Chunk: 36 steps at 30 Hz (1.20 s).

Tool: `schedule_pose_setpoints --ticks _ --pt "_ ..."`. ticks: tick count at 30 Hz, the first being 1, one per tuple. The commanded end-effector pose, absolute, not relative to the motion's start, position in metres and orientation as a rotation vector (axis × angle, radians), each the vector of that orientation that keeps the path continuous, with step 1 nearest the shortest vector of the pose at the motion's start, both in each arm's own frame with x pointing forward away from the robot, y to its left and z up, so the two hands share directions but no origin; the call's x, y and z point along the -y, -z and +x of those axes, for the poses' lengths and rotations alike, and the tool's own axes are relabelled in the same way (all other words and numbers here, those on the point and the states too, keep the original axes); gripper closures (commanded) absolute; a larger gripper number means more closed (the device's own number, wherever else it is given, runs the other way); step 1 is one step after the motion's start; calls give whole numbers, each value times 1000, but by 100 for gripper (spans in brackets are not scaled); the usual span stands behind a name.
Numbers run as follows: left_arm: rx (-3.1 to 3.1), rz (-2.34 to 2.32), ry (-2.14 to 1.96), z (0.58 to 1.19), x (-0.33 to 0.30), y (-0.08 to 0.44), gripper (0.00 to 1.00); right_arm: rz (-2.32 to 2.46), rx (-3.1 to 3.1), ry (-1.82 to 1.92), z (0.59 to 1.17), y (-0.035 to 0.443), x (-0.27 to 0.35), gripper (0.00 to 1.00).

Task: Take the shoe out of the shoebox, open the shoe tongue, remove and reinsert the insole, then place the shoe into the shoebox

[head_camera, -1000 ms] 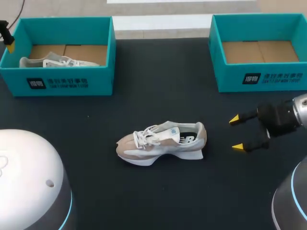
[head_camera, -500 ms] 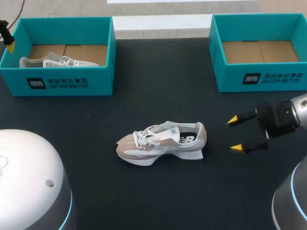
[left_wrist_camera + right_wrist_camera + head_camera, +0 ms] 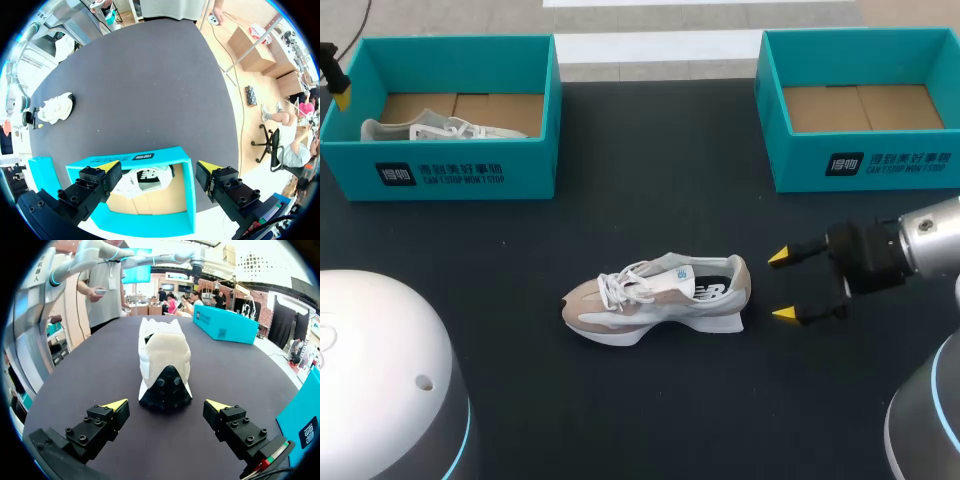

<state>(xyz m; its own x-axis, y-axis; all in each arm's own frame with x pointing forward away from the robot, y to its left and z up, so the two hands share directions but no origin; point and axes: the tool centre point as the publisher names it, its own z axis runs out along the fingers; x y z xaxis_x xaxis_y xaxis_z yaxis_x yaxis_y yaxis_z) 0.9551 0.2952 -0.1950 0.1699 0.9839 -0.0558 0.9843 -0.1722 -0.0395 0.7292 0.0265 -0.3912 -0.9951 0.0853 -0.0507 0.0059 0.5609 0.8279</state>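
Observation:
A beige and white shoe (image 3: 655, 298) lies on its sole mid-table, toe to the left, heel to the right. My right gripper (image 3: 782, 286) is just right of the heel, open and holding nothing. In the right wrist view the dark heel (image 3: 165, 385) is straight ahead of the open right gripper (image 3: 166, 405), apart from both fingers. My left gripper (image 3: 158, 167) hangs open above the left teal shoebox (image 3: 175, 152), over a second shoe (image 3: 147, 180) lying inside. Only one of its yellow fingertips (image 3: 340, 97) shows in the head view, at that shoebox's (image 3: 520, 170) far left corner.
A second teal shoebox (image 3: 800, 165) stands at the back right, showing only its cardboard floor. The left shoebox holds a pale shoe (image 3: 430, 128). The table top is black cloth.
My right gripper has moved left toward the shoe's heel, still open. The shoe and the left arm have not moved.

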Motion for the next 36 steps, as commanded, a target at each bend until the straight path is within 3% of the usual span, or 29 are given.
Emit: schedule_pose_setpoints --ticks 1,36 --pt "-2017 2399 100 954 -295 195 0 86 -2703 -1435 736 404 -42 0" --pt "-2017 2399 100 954 -295 195 0 72 -2777 -1511 738 425 -105 0"
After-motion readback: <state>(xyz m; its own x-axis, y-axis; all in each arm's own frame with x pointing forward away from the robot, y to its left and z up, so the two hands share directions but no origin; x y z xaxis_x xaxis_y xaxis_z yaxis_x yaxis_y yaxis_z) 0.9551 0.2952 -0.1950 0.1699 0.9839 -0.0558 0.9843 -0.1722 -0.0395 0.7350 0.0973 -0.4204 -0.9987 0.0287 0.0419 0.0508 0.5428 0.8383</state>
